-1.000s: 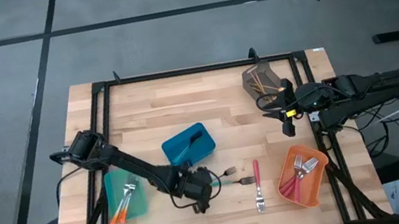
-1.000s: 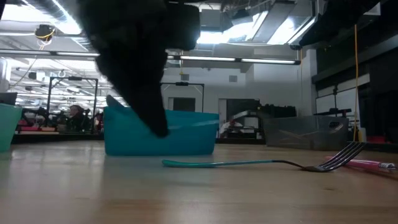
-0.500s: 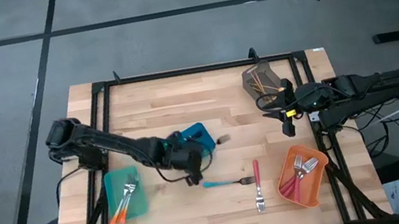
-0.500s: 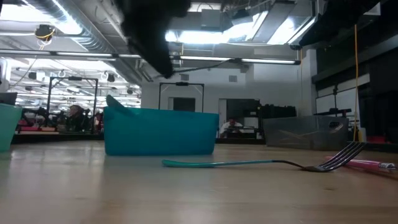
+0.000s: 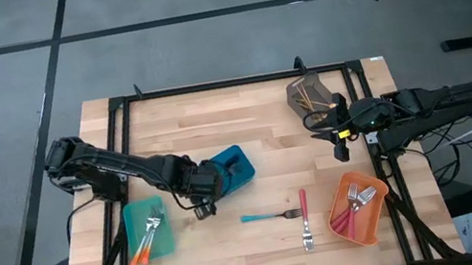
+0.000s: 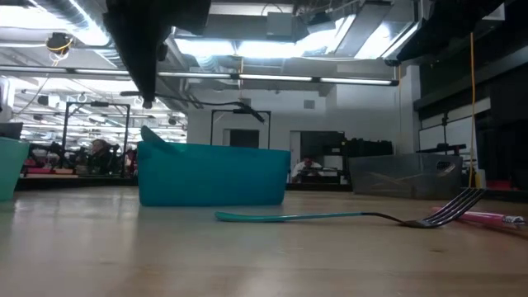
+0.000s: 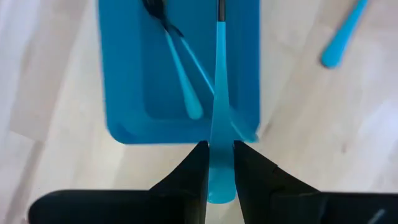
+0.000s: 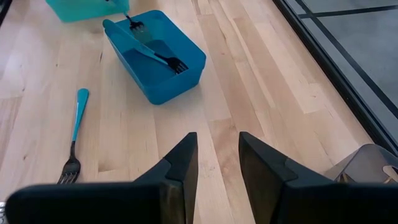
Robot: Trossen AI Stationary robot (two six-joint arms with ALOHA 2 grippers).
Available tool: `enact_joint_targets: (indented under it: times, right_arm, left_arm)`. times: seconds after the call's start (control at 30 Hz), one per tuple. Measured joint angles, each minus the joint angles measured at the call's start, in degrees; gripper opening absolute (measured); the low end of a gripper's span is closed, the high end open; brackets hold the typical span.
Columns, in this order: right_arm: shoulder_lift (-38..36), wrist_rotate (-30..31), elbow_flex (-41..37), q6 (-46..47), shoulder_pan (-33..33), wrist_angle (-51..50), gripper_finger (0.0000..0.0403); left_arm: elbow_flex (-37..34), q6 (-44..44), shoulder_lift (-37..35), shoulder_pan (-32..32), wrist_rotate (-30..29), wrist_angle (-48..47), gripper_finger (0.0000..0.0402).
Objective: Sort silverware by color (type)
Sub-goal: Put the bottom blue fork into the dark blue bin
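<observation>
Silverware sorting advances: the left end effector [image 7: 217, 163], clamping a blue-handled metal fork [image 7: 217, 93], has swung from the worktop's six o'clock to over the blue rectangular bin [image 5: 226, 172].

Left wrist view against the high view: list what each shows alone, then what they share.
Only the left wrist view: the left claw shut on a blue-handled fork, with two more forks already lying in the blue bin.

Only the high view: the teal bin, orange bin, grey bin, the pink-handled fork and the waiting right claw.

Both: the blue bin and the loose blue fork.
</observation>
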Motion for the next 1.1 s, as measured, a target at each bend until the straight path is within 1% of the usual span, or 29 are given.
enact_joint_targets:
  times: [0.1,0.37,0.7,0.93,1.1]
  right_arm:
    - [0.00,0.00,0.00,0.00,-0.01,0.00,0.0104]
    - [0.00,-0.01,0.00,0.00,0.01,-0.01,0.0104]
    - [0.00,0.00,0.00,0.00,-0.01,-0.15,0.0104]
    - [0.00,0.00,0.00,0.00,0.01,-0.15,0.0104]
    - [0.00,0.00,0.00,0.00,0.01,-0.15,0.0104]
  left_arm:
    - [0.00,-0.03,0.14,-0.02,2.33,-0.19,0.0054]
    - [-0.09,-0.56,1.42,0.68,2.02,1.55,0.0054]
    - [-0.09,-1.20,4.54,4.55,2.22,2.61,0.0054]
    - [-0.09,-1.04,6.52,7.11,4.81,2.53,0.0054]
    - [-0.09,-1.03,6.60,8.66,4.92,2.55,0.0054]
